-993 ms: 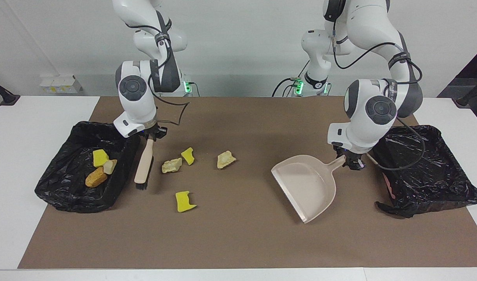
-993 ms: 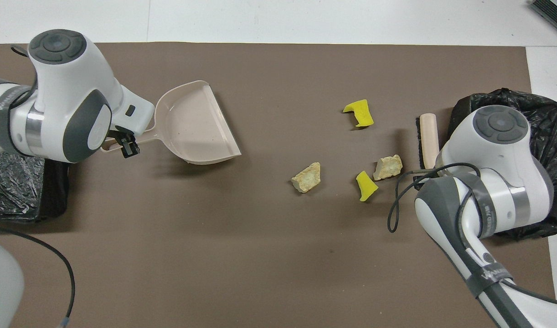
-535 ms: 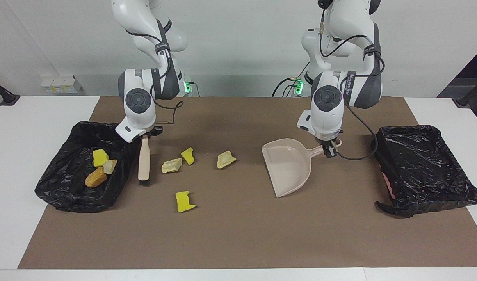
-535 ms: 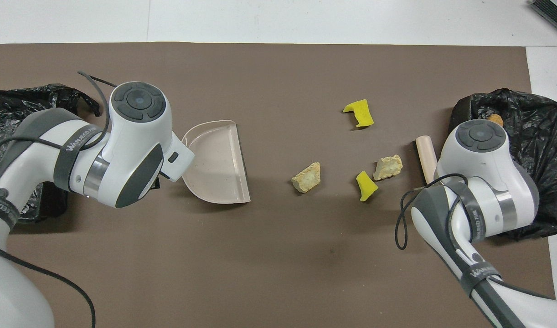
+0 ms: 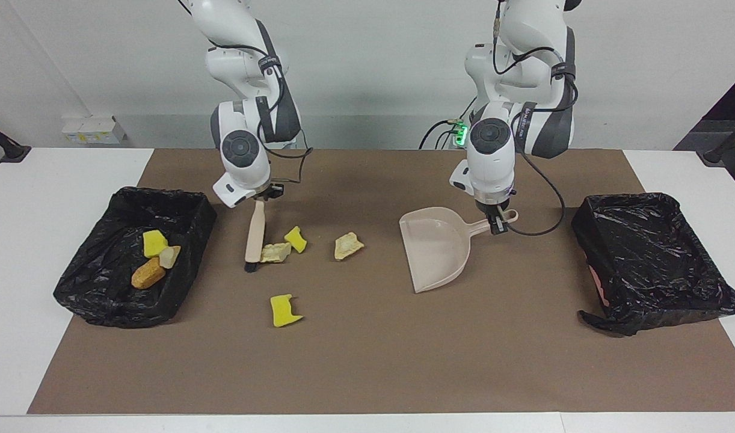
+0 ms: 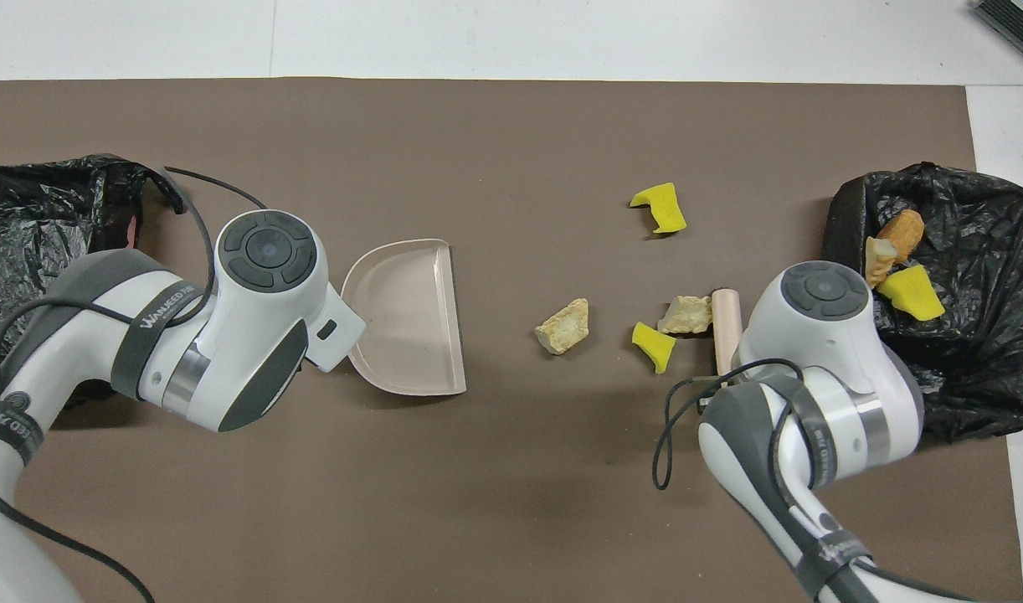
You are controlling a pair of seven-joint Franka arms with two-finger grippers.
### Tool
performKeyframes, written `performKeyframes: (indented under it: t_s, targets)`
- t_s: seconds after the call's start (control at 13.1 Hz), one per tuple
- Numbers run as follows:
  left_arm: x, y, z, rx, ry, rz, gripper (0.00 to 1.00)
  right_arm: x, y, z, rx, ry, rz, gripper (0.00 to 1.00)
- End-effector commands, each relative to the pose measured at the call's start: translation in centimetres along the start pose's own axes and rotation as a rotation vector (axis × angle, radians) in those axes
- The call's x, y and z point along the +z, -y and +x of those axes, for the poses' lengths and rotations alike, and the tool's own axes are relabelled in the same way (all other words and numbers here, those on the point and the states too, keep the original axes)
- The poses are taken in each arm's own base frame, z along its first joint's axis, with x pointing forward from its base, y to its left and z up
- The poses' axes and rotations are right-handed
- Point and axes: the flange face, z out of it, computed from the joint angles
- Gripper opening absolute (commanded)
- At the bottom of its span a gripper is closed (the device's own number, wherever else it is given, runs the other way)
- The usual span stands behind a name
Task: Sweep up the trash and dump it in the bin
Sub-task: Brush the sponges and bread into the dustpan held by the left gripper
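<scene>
Grippers — left [image 5: 497, 225] clamped on dustpan [image 5: 435, 252] handle | right [image 5: 265, 195] clamped on brush [image 5: 255, 231] handle

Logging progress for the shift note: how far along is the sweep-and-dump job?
Done: three chunks lie in the bin. In hand: right gripper presses the brush against a beige lump; left gripper holds the dustpan. Left: four chunks on the mat.
</scene>
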Motion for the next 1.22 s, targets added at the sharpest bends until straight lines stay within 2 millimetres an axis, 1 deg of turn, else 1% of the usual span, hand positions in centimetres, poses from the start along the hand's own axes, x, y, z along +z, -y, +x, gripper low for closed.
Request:
performKeyframes:
  t_s: [0.0,0.23,0.38,0.61,0.69,0.76,0.92,0.99,1.07,1.15]
  targets:
    - [1.1,-2.3,-0.9,0.035,-0.013,0.029,0.0,-0.2,3.6,-2.6,0.031,0.014,0.056,0.0]
    - [0.9,-2.5,-0.5,0.06,-0.013,0.032,0.0,-0.7,8.6,-4.3,0.063,0.012,0.138,0.0]
    - [0.9,-2.7,-0.3,0.049,-0.014,0.027,0.0,-0.9,11.1,-5.0,0.057,0.004,0.193,0.0]
    - [0.7,-4.1,0.4,0.054,-0.002,0.006,0.0,-1.4,12.9,-5.5,0.042,0.0,0.236,0.0]
    - [0.3,-4.8,1.1,0.036,0.005,0.001,0.0,-1.1,13.2,-5.4,0.04,-0.001,0.237,0.0]
    - [0.6,-5.2,1.2,0.024,0.007,-0.001,0.0,-0.8,13.8,-5.3,0.037,-0.003,0.244,0.0]
    - [0.4,-5.7,1.8,0.031,-0.009,0.005,0.0,-0.6,14.7,-5.0,0.038,-0.012,0.267,0.0]
    - [0.8,-5.7,2.2,0.038,-0.012,0.0,0.0,-0.8,16.1,-5.1,0.027,-0.007,0.286,0.0]
    - [1.5,-6.3,2.8,0.053,-0.017,0.006,0.0,-0.7,17.3,-5.0,0.023,-0.009,0.305,0.0]
    - [1.8,-6.4,2.8,0.061,-0.037,0.025,0.0,-0.4,18.5,-4.9,0.009,-0.023,0.309,0.0]
